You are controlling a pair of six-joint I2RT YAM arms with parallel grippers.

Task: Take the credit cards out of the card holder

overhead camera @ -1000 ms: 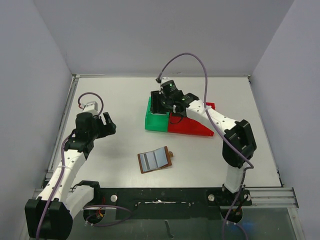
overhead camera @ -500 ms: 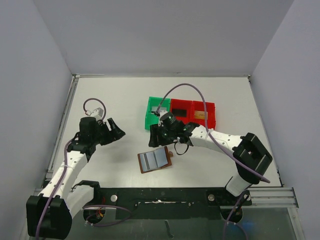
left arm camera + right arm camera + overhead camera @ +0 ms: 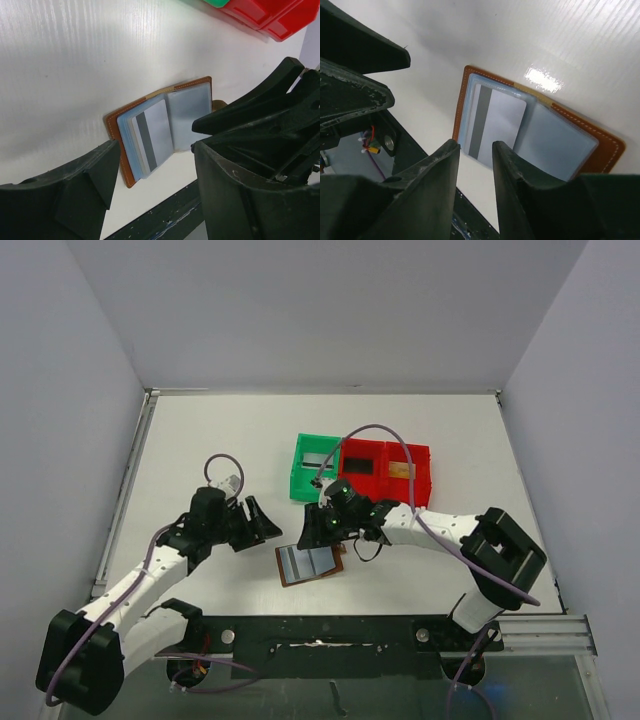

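Top external, card holder [image 3: 308, 563] open near table [image 3: 420, 575] edge, left tool [image 3: 262, 524] wide, right tool [image 3: 312, 530] narrow, both empty.

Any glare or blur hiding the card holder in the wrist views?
Right wrist: one bright glare spot on the table at the card holder's edge, grey card clear. Left wrist: no glare, card holder sharp, near fingers dark and soft-edged.
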